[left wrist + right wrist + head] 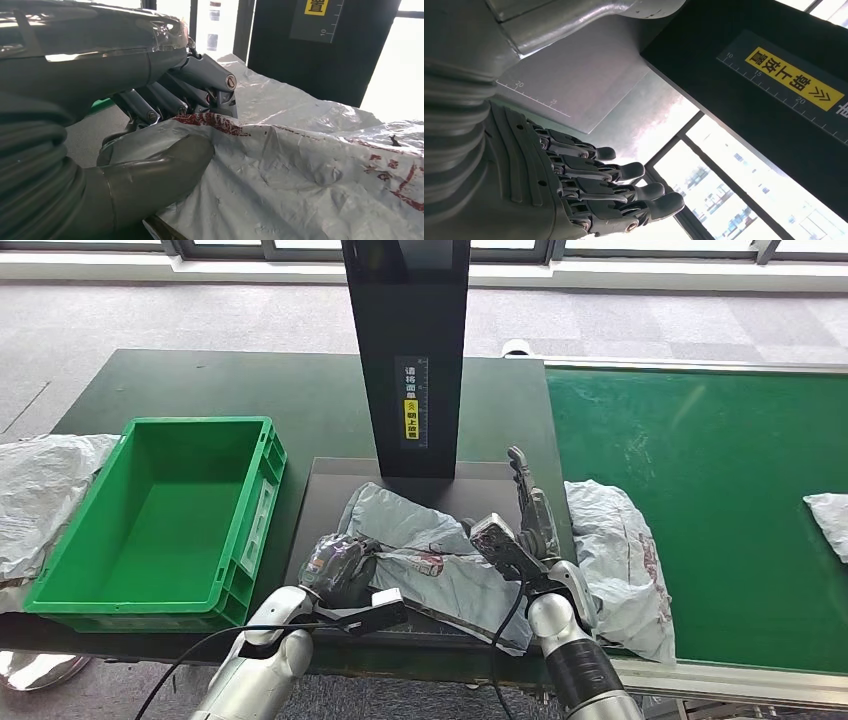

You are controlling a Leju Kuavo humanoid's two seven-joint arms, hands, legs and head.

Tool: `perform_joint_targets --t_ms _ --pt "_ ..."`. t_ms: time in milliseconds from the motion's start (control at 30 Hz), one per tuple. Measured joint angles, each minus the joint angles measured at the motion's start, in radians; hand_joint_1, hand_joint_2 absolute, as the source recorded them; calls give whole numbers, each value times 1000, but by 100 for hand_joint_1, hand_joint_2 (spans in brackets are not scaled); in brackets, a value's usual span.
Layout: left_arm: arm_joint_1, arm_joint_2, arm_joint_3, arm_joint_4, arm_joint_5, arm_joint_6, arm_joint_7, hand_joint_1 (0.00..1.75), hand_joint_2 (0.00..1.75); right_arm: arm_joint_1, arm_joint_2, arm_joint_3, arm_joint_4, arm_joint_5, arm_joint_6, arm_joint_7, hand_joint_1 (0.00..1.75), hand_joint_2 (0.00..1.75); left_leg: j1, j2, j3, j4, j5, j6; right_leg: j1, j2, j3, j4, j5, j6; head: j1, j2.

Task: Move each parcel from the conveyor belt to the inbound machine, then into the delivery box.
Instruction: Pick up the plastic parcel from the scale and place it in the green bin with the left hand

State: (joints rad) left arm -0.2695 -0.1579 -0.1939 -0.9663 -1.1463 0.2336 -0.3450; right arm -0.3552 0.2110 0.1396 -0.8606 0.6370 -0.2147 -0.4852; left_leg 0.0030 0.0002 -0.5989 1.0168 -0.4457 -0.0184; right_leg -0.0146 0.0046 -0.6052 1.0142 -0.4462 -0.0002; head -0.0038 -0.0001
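A grey plastic parcel (430, 540) with red print lies on the dark platform of the inbound machine (330, 480), under its black post (405, 350). My left hand (340, 562) grips the parcel's near left edge; in the left wrist view the thumb (165, 170) presses on the parcel (300, 170) and the fingers (200, 85) curl over its fold. My right hand (525, 515) is raised beside the parcel's right end, fingers (624, 190) straight and apart, holding nothing. A second grey parcel (625, 550) lies at the left end of the green conveyor belt (700, 460). The green delivery box (165, 520) stands empty to the left.
Another parcel (830, 520) sits at the belt's right edge. A crumpled grey bag (40, 490) lies left of the box on the dark green table (200, 380). Grey carpet and a window wall lie beyond.
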Motion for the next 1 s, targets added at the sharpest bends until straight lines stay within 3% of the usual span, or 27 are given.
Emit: perform_joint_targets --t_ms 567,633,700,833,900,1000 --pt "0 0 0 0 -1 1 1 175 175 0 0 0 0 -1 -1 -1 0 175 0 0 0 0 0 0 0 0 0 0 0 0 0 0" --pt "6 -6 3 -9 -33 27 31 175 175 8 0 0 -9 -31 -29 -28 0 175 0 0 0 0 0 0 0 0 0 0 0 0 0 0" --pt "46 -24 26 -106 -154 125 110 175 175 58 0 0 -88 -70 -103 -51 0 175 0 -1 -2 1 1 0 1 -1 -2 0 0 0 0 0" --pt "106 -54 143 -562 -349 484 230 175 175 208 -14 0 -433 -63 -190 5 0 175 0 0 -8 1 -1 0 1 0 -7 0 0 0 0 0" --pt "109 -61 181 -707 -351 520 241 175 175 245 -19 1 -541 -58 -190 16 0 175 0 0 -5 0 -3 -1 1 0 -5 0 -2 0 0 0" --pt "131 -69 206 -844 -351 482 242 175 175 277 -22 2 -648 -56 -189 19 0 175 0 -1 -4 0 -3 -1 1 -1 -3 0 -5 0 0 0"
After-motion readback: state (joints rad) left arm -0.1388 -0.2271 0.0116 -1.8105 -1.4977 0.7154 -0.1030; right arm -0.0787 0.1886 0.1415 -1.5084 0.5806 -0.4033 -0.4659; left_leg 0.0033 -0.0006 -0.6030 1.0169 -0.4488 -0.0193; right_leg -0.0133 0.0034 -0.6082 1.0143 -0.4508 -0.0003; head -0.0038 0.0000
